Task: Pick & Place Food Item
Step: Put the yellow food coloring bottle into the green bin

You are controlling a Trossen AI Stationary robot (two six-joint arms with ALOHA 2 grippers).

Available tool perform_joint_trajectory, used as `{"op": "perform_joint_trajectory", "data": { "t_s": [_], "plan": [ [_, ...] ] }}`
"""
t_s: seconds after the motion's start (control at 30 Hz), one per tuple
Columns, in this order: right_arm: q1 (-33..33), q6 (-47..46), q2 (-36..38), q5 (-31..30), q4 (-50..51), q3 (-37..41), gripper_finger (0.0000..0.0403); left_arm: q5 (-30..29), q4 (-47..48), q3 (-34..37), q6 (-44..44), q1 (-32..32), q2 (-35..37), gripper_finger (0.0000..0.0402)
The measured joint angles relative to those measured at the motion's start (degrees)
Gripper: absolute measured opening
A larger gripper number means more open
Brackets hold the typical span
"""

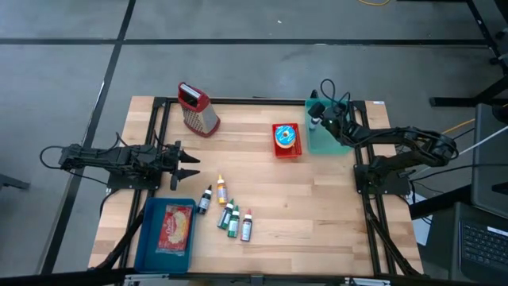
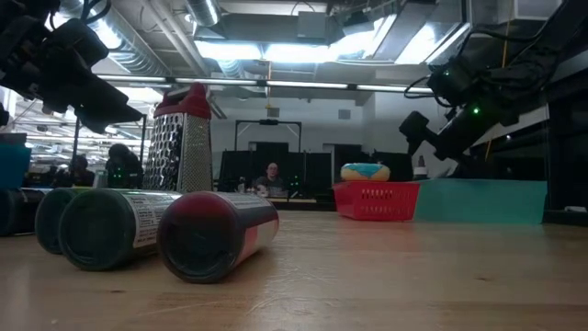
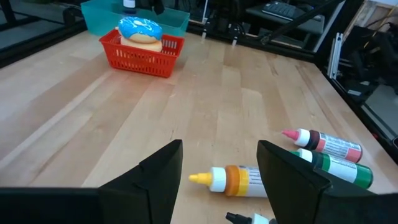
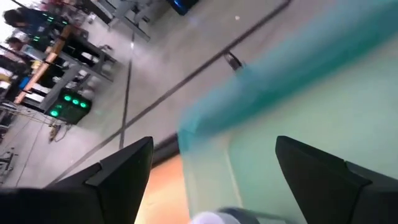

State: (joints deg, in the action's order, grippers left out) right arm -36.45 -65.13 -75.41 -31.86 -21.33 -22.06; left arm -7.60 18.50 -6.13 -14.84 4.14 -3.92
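Fingers of the right gripper (image 1: 315, 112) stand wide apart and hold nothing; they hang over the teal bin (image 1: 327, 141) at the far right of the table (image 1: 317, 206), directly above a small bottle (image 1: 313, 124) with a white cap that stands inside it. Treat that bottle as delivered. Lift straight up until you clear the bin wall, then swing away; keep the motion vertical first so you do not tip the bottle or drag the bin.

Fingers of the left gripper (image 1: 189, 166) are also apart and empty. This arm waits at the left edge, pointing toward the remaining bottles.

Your next candidates lie on their sides in a loose cluster near the front: a yellow-capped bottle (image 3: 233, 180) nearest the left gripper, then a pink-tipped bottle (image 3: 322, 142) and a green bottle (image 3: 334, 167) close together. Round bottles lying flat will likely roll, so close across the body, not the cap.

Between bin and cluster stands a red basket (image 1: 286, 141) holding a blue-iced doughnut (image 3: 140, 31). A box grater (image 1: 198, 109) stands at the far side, and a blue tray (image 1: 148, 230) with a packet (image 1: 176, 226) sits at the front left. The surface is pale wood on a black frame. Beyond it lies a dim workshop with ceiling lights, where a person (image 2: 270, 177) sits far off.
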Motion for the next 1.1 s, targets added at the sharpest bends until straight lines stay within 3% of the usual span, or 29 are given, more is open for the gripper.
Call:
{"op": "perform_joint_trajectory", "data": {
  "t_s": [0.17,0.33,0.43,0.53,0.63,0.73,0.87,1.1],
  "plan": [
    [0.0,7.04,1.58,-0.28,-6.49,0.0,0.0341,0.0,0.0,0.0,0.46,0.0,0.02,0.0203],
    [0.0,17.73,4.56,2.07,-19.46,-0.01,0.0341,-0.37,0.0,0.0,1.02,0.0,0.0,0.0203],
    [0.82,24.06,6.38,9.51,-26.18,-0.72,0.0341,-0.42,-0.02,0.0,1.43,-0.02,0.01,0.0203],
    [3.62,29.53,6.98,21.86,-28.84,-3.23,0.0341,-0.45,-0.34,0.0,2.64,-0.01,0.0,0.0203],
    [8.97,34.08,6.82,33.8,-28.29,-6.51,0.0341,-0.44,-1.1,0.0,4.68,-0.01,0.02,0.0203],
    [16.39,38.47,5.95,40.46,-26.68,-9.31,0.0341,0.29,-2.76,0.02,6.72,-0.02,0.02,0.0203],
    [26.26,47.09,3.55,40.36,-24.06,-12.81,0.0341,3.83,-3.76,0.0,6.04,-0.01,-0.19,0.0203],
    [36.8,52.81,-5.08,29.47,-23.14,-18.87,0.0341,2.21,-3.15,0.05,-5.28,0.33,-8.12,0.0203]
  ]
}}
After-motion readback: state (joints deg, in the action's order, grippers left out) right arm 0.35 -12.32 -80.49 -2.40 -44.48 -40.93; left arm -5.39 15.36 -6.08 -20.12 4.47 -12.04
